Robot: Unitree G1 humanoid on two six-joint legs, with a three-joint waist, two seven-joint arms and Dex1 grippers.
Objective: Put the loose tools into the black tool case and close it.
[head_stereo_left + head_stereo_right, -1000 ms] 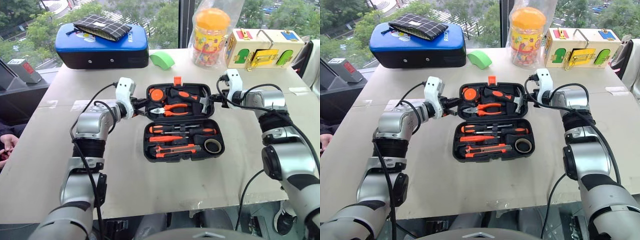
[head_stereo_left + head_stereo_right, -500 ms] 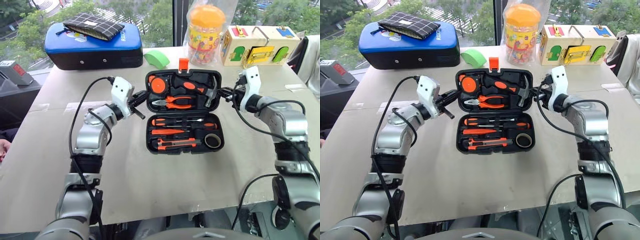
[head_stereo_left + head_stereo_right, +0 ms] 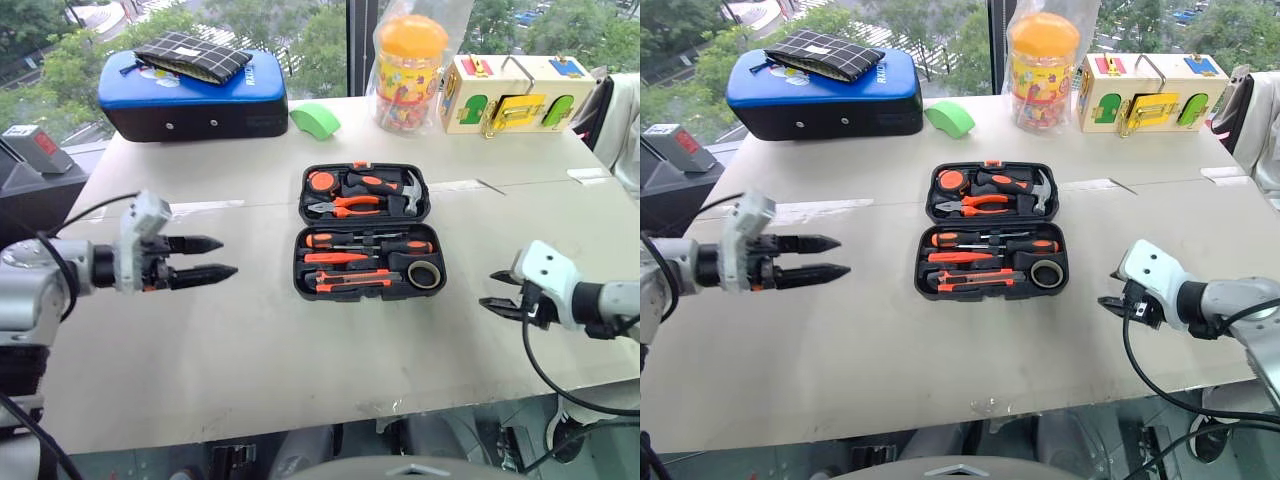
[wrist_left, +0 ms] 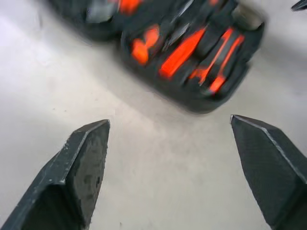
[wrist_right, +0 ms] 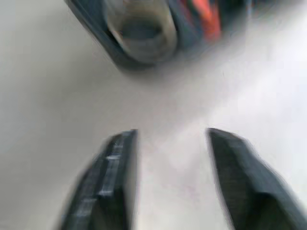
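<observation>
Two claws stand clear of the black plastic hinged tool case (image 3: 367,232), which lies open and flat at mid-counter, lid half toward the window; left claw (image 3: 212,257) parted wide and empty, well off the case's left side; right claw (image 3: 497,295) parted partway and empty, off the case's near right corner.

Contents: black-and-orange-handled screwdrivers (image 3: 366,243), an orange-and-black utility knife (image 3: 352,282) and a small dark tape roll (image 3: 426,273) sit in the near half's recesses; pliers, hammer and tape measure in the lid half; no loose tool seen on the counter; closing judged the remaining step.

Risks, as judged:
- any tool riding proud of its recess would stop the lid meeting the base; seating cannot be confirmed from these views;
- lifting the lid half from one side only could skew or slide the light case on the smooth surface;
- tools in the lid half may drop out as it swings over;
- the small orange latch (image 3: 359,164) may be left uncaught.

Surface and room: pale, flat counter (image 3: 250,340), smooth, joined panels; at its far edge a blue rounded case (image 3: 190,92) with a checked pouch on top, a green wedge (image 3: 319,120), an orange-lidded jar (image 3: 411,70) and a yellow wooden latch box (image 3: 515,93); windows behind show trees.
</observation>
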